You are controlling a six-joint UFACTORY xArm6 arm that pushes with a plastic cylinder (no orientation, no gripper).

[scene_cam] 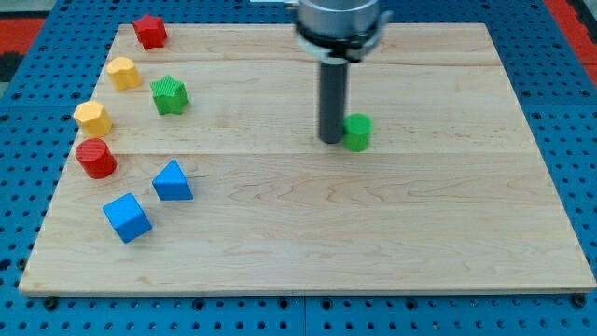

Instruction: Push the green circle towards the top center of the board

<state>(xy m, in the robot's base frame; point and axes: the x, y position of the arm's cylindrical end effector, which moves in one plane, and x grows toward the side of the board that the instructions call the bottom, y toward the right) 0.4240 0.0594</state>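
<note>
The green circle (358,132) is a short green cylinder standing a little right of the board's middle, in the upper half. My tip (332,140) rests on the board right against the circle's left side, touching it or nearly so. The dark rod rises straight up from there to the arm's grey body at the view's top.
Along the view's left stand a red star (149,31), a yellow block (123,72), a green star (170,95), a yellow hexagon (92,117), a red circle (95,159), a blue triangle (172,181) and a blue cube (127,217). The wooden board (392,233) lies on blue pegboard.
</note>
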